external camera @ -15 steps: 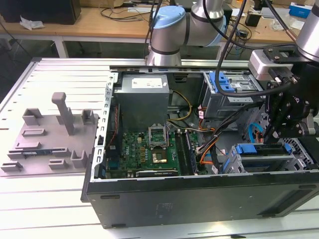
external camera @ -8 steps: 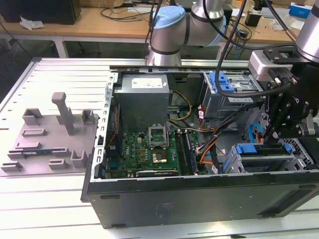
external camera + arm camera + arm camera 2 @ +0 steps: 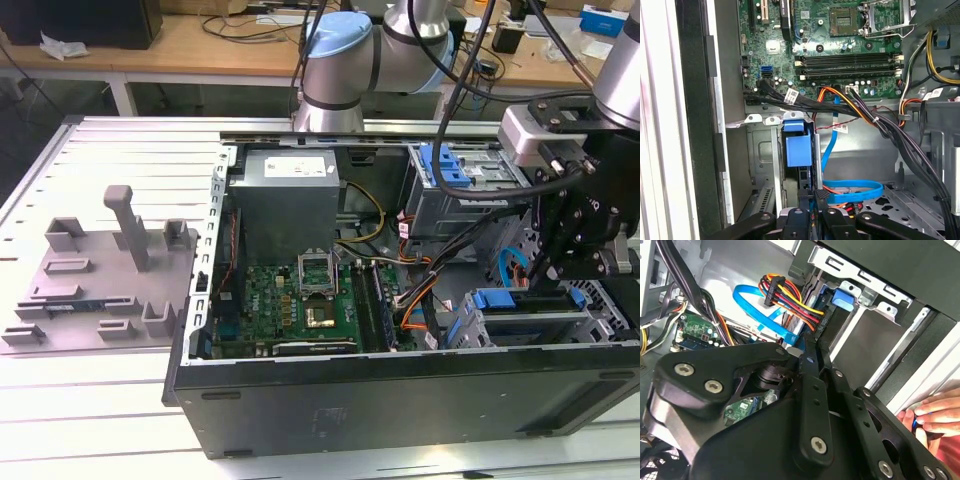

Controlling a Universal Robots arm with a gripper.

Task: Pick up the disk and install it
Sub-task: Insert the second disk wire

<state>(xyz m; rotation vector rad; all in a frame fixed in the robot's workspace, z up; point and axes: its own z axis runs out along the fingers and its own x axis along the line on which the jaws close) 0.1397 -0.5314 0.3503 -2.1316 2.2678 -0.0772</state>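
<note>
Desk (image 3: 90, 420): carries an open computer case (image 3: 400, 400). Motherboard (image 3: 290, 300): flat on the case floor, towards the exterior view's left. Disk (image 3: 525, 318): in the near drive bay at the exterior view's right, blue rails showing. End effector (image 3: 815, 212): directly above the disk's edge, fingers nearly closed; grip cannot be told.
</note>
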